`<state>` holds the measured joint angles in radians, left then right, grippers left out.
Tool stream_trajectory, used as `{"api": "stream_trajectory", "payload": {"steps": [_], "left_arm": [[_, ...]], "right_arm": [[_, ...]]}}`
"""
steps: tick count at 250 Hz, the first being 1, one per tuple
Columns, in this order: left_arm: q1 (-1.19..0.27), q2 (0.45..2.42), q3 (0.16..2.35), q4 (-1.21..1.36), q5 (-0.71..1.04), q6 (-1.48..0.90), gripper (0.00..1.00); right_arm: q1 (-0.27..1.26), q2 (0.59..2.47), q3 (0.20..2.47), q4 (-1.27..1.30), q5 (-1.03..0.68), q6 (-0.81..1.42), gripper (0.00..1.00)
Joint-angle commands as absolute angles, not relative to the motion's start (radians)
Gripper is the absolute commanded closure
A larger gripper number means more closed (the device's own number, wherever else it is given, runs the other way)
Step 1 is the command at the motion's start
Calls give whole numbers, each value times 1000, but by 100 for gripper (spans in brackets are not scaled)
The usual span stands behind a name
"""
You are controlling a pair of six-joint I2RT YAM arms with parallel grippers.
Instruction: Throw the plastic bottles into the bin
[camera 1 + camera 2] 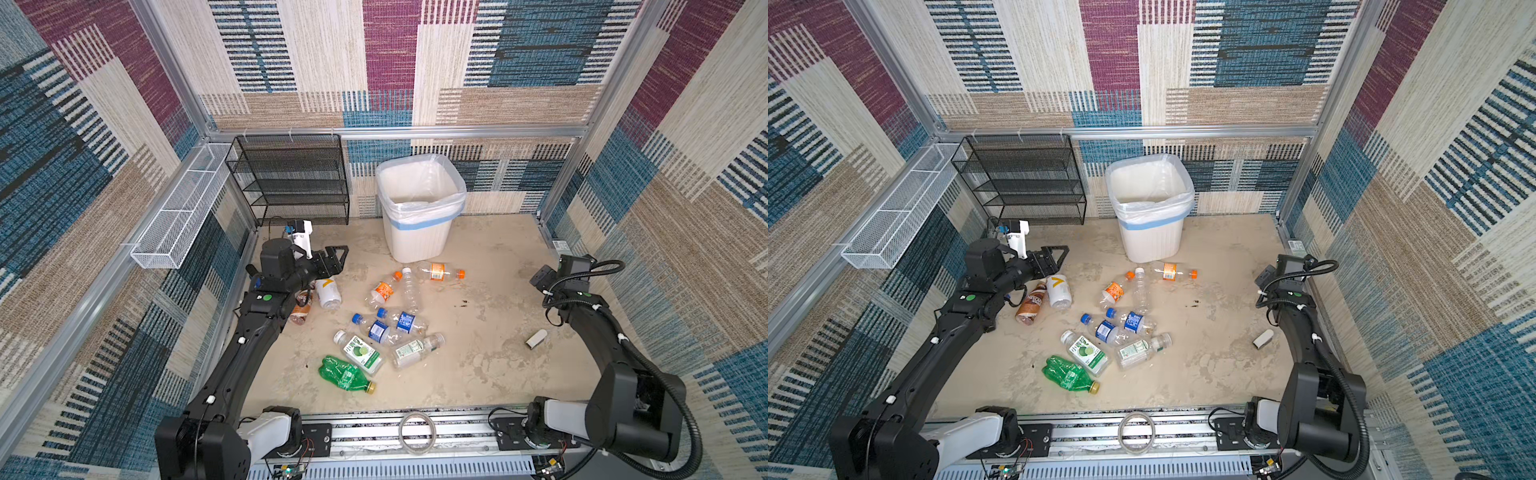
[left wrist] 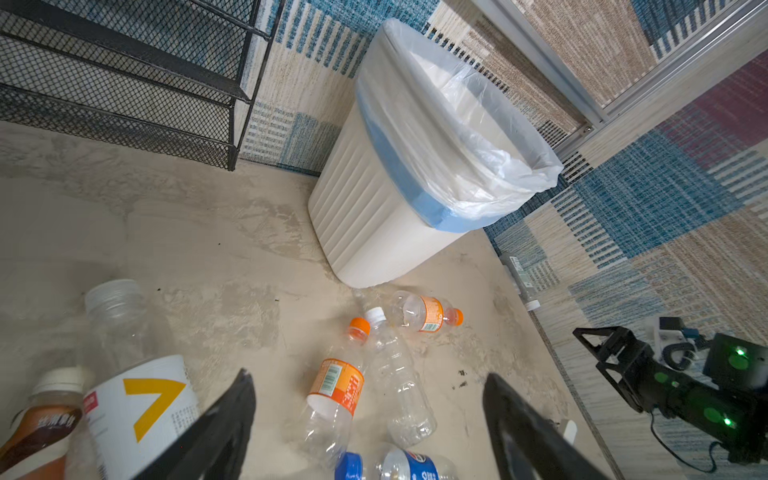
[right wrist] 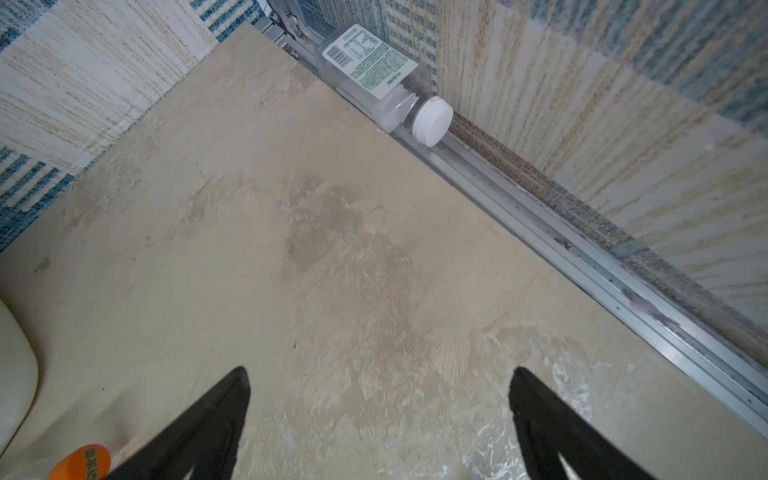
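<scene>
Several plastic bottles lie on the beige floor in both top views: an orange-labelled one [image 1: 440,271], a blue-labelled one [image 1: 405,321] and a crushed green one [image 1: 343,372] among them. The white ribbed bin [image 1: 415,241] [image 1: 1150,241] stands at the back wall, and I see only its bag lining inside. My left gripper [image 1: 336,259] [image 2: 369,378] hovers open and empty, just beyond a white-labelled bottle [image 1: 327,292] and left of the bin [image 2: 365,224]. My right gripper [image 1: 540,280] [image 3: 380,372] is open over bare floor near the right wall. One more bottle [image 3: 374,75] lies against that wall's rail.
A black mesh rack [image 1: 291,178] stands in the back left corner. A white wire basket [image 1: 178,212] hangs on the left wall. A small white-and-grey block [image 1: 536,338] lies by the right arm. A tape ring [image 1: 417,432] rests on the front rail.
</scene>
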<state>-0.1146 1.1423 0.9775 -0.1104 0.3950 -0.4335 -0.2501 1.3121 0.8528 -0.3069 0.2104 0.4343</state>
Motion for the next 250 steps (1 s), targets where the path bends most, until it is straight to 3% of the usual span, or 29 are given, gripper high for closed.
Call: {"api": "stream_trajectory", "payload": {"steps": [1,33,70,99,144,250], "left_arm": [[-102,1103,962,-182,365,-373,13],[-87,1080,941,-216,370,-349,12],[-60,1094,942,-251,412,-340,12],[-51,1107,956,-271,416,-325,12],[-46,1142,987,-280,429,-328,12],[-46,1149,1005,-302,386,-342,13]], "right_arm": [[-270,1396,927,-241,289,321,1],[-301,1534,1020,-212,354,229,0],[-372,1664,1099,-216,271,304,0],[-412,1689,1053,-117,152,447,0],[-438,1740,1012,40,121,576,1],[-542,1889,964,305,-83,647,2]]}}
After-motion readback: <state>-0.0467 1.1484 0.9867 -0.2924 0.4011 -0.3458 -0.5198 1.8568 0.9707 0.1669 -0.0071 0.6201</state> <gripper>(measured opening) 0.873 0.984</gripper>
